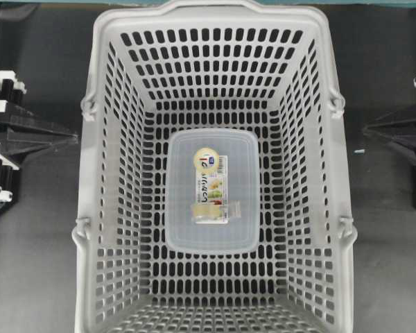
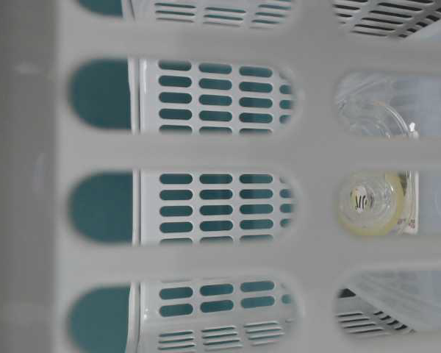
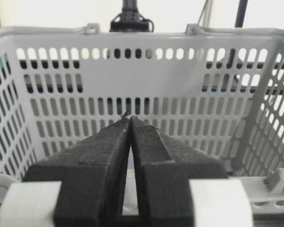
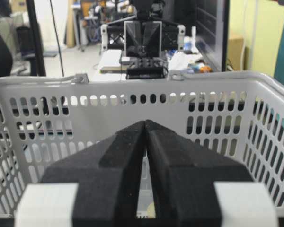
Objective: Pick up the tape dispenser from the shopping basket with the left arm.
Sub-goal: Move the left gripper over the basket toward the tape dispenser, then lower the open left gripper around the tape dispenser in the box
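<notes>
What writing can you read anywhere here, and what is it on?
"しっかりパック" is my best reading of the large Japanese characters down the label on the box in the basket; they are small, so this is unsure.
The label's smaller print: too small to read.
Black marks on a round yellowish piece in the table-level view: blurred.
Nothing else carries text.

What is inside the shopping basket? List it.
The tape dispenser lies on a clear plastic box on the floor of the shopping basket. The floor beneath it is covered, so anything there cannot be seen.
</notes>
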### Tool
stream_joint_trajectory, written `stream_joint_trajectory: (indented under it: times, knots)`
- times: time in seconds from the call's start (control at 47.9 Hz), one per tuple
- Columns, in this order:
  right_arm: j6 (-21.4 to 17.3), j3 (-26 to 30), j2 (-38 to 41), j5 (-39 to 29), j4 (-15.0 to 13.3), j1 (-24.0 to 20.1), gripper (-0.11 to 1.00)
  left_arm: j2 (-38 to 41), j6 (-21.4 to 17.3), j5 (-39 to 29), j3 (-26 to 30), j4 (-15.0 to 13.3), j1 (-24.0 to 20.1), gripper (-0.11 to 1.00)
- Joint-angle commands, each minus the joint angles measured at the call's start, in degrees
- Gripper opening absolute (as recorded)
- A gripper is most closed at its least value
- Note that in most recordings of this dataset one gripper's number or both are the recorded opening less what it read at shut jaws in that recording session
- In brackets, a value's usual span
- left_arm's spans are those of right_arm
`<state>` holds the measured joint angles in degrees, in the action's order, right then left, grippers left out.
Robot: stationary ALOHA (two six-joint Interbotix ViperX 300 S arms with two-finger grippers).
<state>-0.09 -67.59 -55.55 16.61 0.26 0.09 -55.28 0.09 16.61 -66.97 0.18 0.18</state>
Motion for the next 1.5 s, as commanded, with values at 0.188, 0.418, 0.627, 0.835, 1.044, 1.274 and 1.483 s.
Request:
stream_joint_trajectory:
  times: [0.188, 0.418, 0.627, 0.835, 1.044, 1.274, 1.483]
  knots:
    - [-1.05, 0.79, 0.18, -0.79, 0.26, -0.44, -0.02, 7.29, 2.72, -14.15, 13.36, 2.29, 1.93, 0.0]
    - [-2.64, 0.88, 0.0, -2.02, 0.44, -0.35, -0.02, 18.19, 2.55, -27.25, 24.96, 2.37, 3.6, 0.0]
    - [-5.01, 0.97, -0.7, -6.15, 0.44, -0.44, -0.01, 27.77, 2.64, -34.72, 34.01, 2.37, 5.36, 0.0]
    - [-5.1, 1.05, -2.2, -8.88, 0.44, -0.44, 0.27, 35.86, 3.43, -42.98, 41.75, 2.37, 6.06, 0.0]
    - [-5.01, 1.23, -3.52, -10.2, 0.44, -0.44, 0.71, 43.86, 3.69, -53.61, 49.83, 2.29, 6.06, 0.24]
    - [-5.01, 1.14, -4.83, -10.9, 0.44, -0.44, 0.72, 52.91, 7.65, -63.72, 57.3, 2.37, 6.59, 0.86]
    - [-5.01, 1.14, -5.1, -10.99, 0.44, -0.44, 0.71, 59.33, 9.32, -64.6, 60.56, 2.37, 7.65, 0.89]
